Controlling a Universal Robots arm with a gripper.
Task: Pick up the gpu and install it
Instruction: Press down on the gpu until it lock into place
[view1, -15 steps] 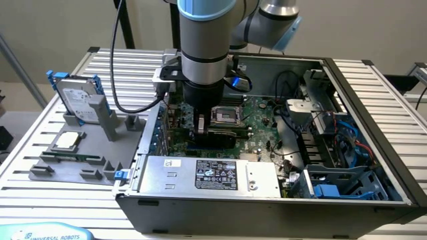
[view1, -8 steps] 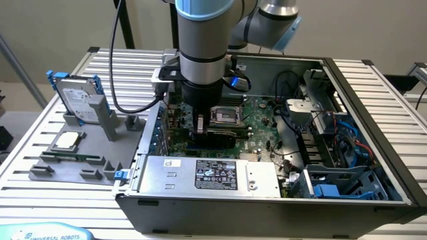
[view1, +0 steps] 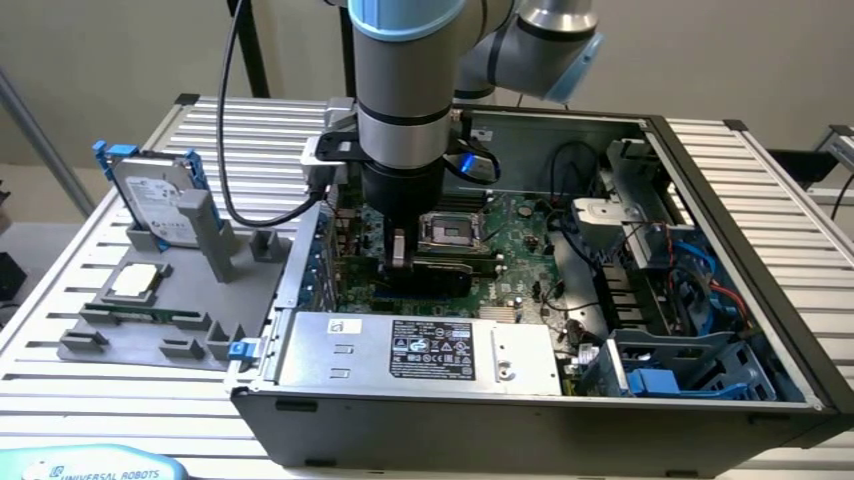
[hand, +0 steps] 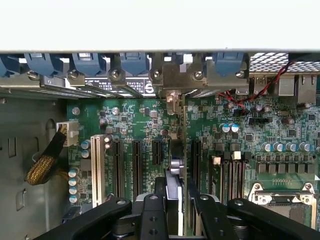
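Observation:
The gpu appears edge-on in the wrist view as a thin card standing upright over the black expansion slots of the green motherboard. Its silver end bracket reaches the case's rear slot openings. My gripper is shut on the card, one black finger on each side. In the exterior view the gripper reaches down inside the open computer case, with the dark gpu low over the board beside the processor socket.
A grey fixture at the exterior view's left holds a silver hard drive with blue rails and a small square processor chip. Inside the case are the power supply, cables and a drive cage.

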